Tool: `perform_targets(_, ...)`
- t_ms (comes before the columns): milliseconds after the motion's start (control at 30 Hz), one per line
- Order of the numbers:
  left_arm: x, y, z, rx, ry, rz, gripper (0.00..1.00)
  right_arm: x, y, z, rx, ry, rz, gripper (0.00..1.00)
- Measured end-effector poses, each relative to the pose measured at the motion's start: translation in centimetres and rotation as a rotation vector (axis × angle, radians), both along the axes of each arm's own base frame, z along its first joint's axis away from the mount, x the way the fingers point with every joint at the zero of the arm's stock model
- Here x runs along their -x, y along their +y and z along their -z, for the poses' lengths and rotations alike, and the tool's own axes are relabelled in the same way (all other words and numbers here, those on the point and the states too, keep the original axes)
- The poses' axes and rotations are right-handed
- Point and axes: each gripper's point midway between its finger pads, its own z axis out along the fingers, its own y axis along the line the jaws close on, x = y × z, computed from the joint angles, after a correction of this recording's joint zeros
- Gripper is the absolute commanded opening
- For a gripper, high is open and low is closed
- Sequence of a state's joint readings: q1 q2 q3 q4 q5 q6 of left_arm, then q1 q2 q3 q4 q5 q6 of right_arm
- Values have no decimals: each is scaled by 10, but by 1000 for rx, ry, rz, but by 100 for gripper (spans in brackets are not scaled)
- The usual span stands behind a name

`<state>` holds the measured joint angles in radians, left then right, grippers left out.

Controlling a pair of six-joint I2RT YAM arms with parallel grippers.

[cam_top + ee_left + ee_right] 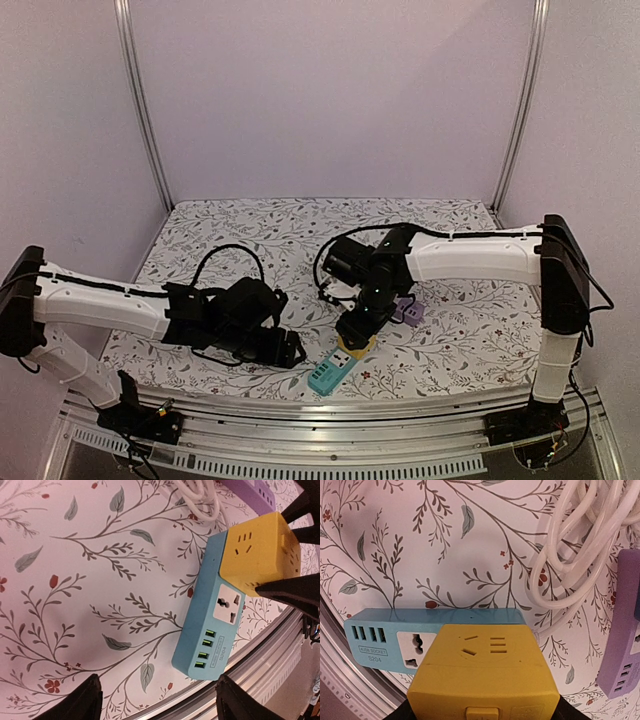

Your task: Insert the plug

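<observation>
White-shelled with a black wrist, the left arm (100,305) reaches low across the floral-printed tablecloth (250,225) toward the centre of the near edge. Its left gripper (288,350) hangs just left of the work with its jaws wide apart and nothing between them. In the left wrist view the two black fingers (80,702) show only as tips at the bottom corners, with bare cloth between them.

Just right of that gripper, a turquoise rectangular plastic power strip (325,378) lies flat on the cloth, close to the aluminium front rail (300,405) and angled to it. Four green USB ports sit at its near end, and a white universal socket comes next along its top face.

Beyond that socket, the yellow cube-shaped plastic plug adapter (257,550) stands on the far end of the strip, its slotted face turned up. The right gripper (355,325) holds it, and in the left wrist view a black finger (290,590) presses against the near side of the cube. Whether its pins are fully seated in the strip I cannot tell, because the cube hides the joint.

Further right, a coiled white round cable (570,555) lies loose on the cloth just beyond the turquoise strip. Beside the coil rests a purple rectangular plastic power strip (620,645), apart from the turquoise one. The white right arm (470,258) bends in from the right edge of the table, above both strips.
</observation>
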<state>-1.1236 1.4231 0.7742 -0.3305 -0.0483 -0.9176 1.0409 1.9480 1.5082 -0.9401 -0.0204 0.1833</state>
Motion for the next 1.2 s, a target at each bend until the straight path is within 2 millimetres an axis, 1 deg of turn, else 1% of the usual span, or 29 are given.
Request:
perform_targets(67, -1, 0, -4, -1, -7, -3, 81, 0, 0, 1, -2, -2, 0, 0)
perform_targets(133, -2, 1, -7, -8, -12, -5, 86, 0, 0, 1, -6, -4, 0, 0)
perform_targets(167, -2, 6, -14, -20, -22, -11, 97, 0, 0, 2, -20, -12, 2, 0)
perform_targets(200, -3, 7, -14, -20, -23, -11, 99, 0, 0, 2, -21, -12, 2, 0)
perform_targets(300, -4, 15, -24, -39, -47, -27, 100, 2, -3, 8, -28, -16, 8, 0)
perform_targets(467, -10, 29, -53, -39, -103, -64, 99, 1, -3, 11, -61, -32, 23, 0)
perform_targets(600, -14, 37, -68, -46, -127, -88, 99, 0, -1, 12, -82, -44, 38, 0)
perform_targets(867, -23, 48, -81, -88, -153, -125, 99, -5, 3, 12, -57, -101, 44, 0)
perform_targets(1200, -38, 60, -90, -114, -175, -155, 99, -8, 7, 13, -26, -145, 70, 0)
